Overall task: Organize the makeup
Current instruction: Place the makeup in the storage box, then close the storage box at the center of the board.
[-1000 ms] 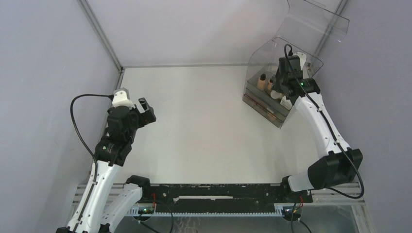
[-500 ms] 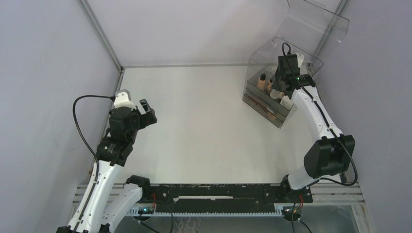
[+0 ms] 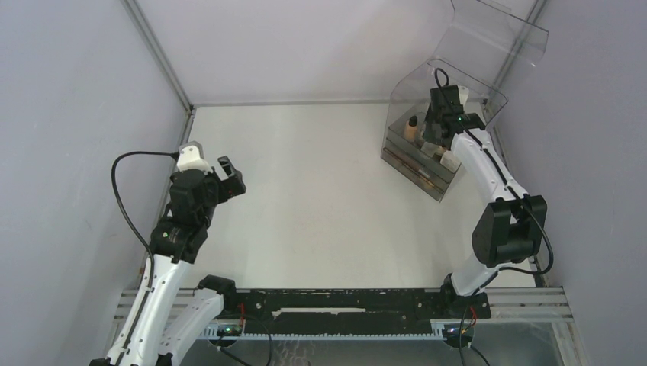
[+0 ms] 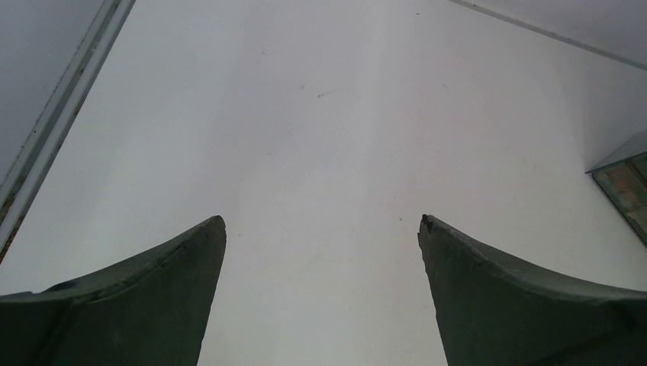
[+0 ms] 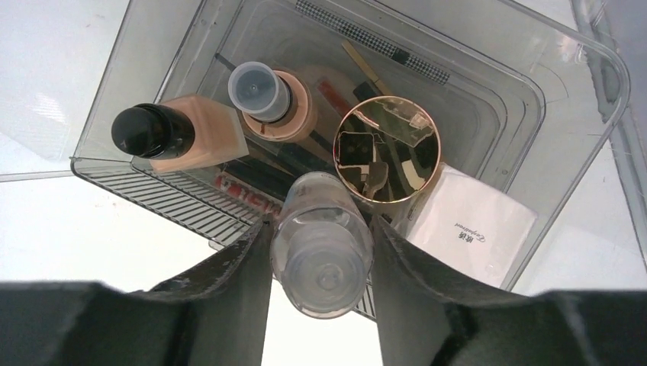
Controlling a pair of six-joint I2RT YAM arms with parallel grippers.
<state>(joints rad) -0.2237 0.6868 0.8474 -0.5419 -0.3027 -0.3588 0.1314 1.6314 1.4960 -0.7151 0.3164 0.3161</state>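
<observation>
Progress: my right gripper [image 5: 320, 226], closed round a clear-capped bottle [image 5: 322, 263], has advanced over the clear plastic organizer [image 5: 488, 84]; drop-in near. My left gripper [image 4: 322, 229] gapes empty.

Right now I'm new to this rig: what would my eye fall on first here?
The right arm's jaws grip a clear-capped bottle at the front edge of the clear organizer in the far right corner of the table. Inside are a black-capped tan bottle and a gold round compact. The left arm's jaws hang wide open and empty on the left.
</observation>
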